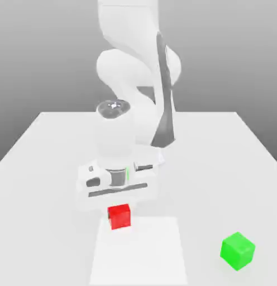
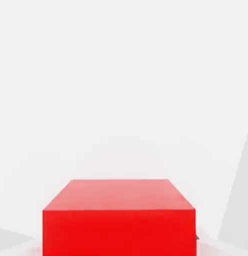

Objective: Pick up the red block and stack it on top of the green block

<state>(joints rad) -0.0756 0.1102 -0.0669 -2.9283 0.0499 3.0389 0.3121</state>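
The claw (image 1: 119,205) is closed on the red block (image 1: 119,216). It looks light, rigid and smooth; 2 flat opposite faces suit gripping. The green block (image 1: 238,251) sits well apart.

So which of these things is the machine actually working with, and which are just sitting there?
Part of the job:
- red block, right under the robot's hand
- green block, apart on the table, toward the exterior view's right
- gripper, down at the red block

Just there:
- white table
- paler rectangular patch on the table, beneath the red block
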